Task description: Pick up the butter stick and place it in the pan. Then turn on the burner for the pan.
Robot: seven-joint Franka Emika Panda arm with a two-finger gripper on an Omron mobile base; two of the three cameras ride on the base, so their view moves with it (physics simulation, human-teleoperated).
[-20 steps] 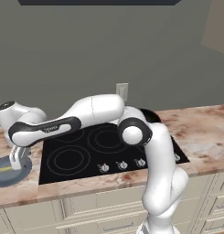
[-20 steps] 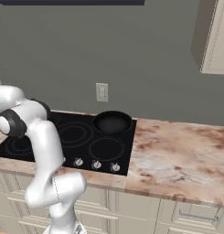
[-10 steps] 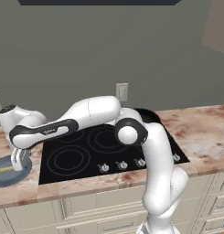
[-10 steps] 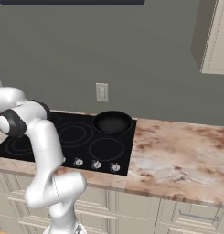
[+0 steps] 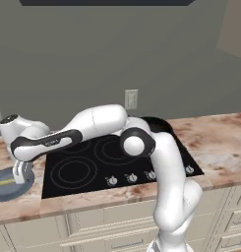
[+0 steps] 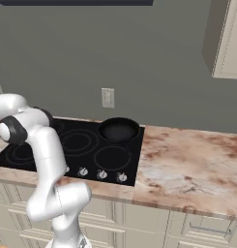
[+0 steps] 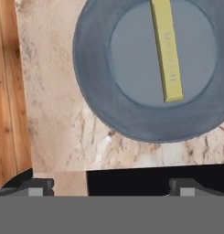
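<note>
- At the far left end of the tabletop, I saw the arm stretched out low across the cooktop, with the gripper hanging over the blue-grey plate.
- In the hand view I looked straight down on that plate, which sat on the marbled stone beside the black edge of the cooktop.
- The butter stick lay flat inside the plate, a thin pale-yellow bar running across the plate's middle toward the lower edge of its flat centre in that view; in the left base view I could make it out as a yellow sliver on the plate.
- The fingers stood released and wide apart at the bottom of the hand view, holding nothing; the butter stick was well clear of them.
- I could not tell how high the fingers stood above the plate.
- The pan sat on the rear right burner of the cooktop in the right base view, dark inside, well apart from the plate; in the left base view I saw it partly behind the arm's elbow.
- A row of knobs ran along the front edge of the cooktop.
- A wall outlet sat on the grey wall behind the pan.
</note>
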